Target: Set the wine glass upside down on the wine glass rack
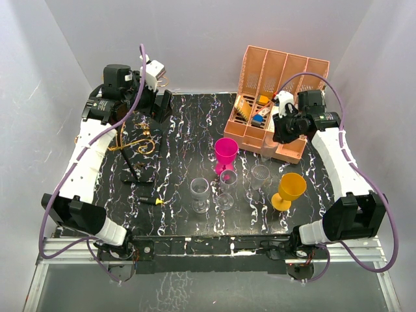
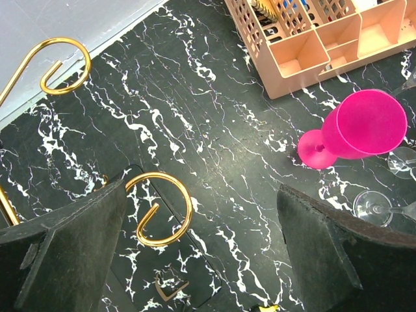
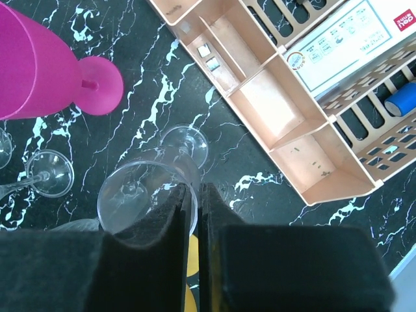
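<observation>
Top view: shows the thin gold wire wine glass rack (image 1: 140,140) at the left rear of the black, white-veined marble surface (image 1: 182,123), plain white walls around; finds the clear stemmed wine glass (image 1: 260,174) upright, near the salmon-pink compartmented plastic organiser (image 1: 286,71)

Left wrist: frames the left end effector (image 2: 201,201) spread wide, empty, over a rack scroll, perhaps to steady it

Right wrist: catches the right end effector (image 3: 196,192) pinched shut on that glass, apparently lining up

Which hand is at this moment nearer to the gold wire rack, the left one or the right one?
Left. The left hand hovers right over the rack; the right hand is across the table, beside the pink organiser.
</observation>
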Motion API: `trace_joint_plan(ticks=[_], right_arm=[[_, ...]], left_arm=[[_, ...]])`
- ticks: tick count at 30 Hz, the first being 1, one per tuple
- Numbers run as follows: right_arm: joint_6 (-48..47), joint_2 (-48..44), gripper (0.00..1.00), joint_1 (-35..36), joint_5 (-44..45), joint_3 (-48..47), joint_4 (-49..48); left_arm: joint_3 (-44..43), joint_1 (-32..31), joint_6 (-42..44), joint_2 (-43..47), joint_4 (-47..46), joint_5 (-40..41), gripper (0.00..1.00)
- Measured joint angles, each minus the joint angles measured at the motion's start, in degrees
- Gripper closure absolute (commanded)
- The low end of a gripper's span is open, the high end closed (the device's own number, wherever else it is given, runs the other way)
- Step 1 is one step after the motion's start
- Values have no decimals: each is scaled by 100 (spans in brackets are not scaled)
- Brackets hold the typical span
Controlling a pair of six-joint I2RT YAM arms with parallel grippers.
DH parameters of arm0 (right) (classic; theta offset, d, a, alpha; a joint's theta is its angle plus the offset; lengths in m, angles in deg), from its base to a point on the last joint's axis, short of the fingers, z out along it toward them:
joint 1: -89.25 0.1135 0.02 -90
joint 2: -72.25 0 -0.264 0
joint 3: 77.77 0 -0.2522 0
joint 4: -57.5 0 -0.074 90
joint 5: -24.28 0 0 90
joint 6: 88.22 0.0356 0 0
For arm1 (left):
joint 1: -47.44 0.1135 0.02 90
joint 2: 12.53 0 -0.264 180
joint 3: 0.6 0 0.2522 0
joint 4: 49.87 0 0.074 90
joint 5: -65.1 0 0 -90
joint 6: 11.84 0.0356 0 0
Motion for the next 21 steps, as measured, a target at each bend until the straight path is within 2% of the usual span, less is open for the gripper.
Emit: trace_joint_plan(ticks=[8, 13, 21], right_arm=[[-35, 70, 92, 0, 105, -463, 264], [-166, 70, 92, 7, 232, -1241, 402], [-157, 114, 92, 7, 376, -2583, 304]], left_arm=[[133, 0, -7, 2, -33, 238, 3], [203, 15, -129, 4, -170, 586, 3], [199, 74, -461, 39, -369, 627, 3]])
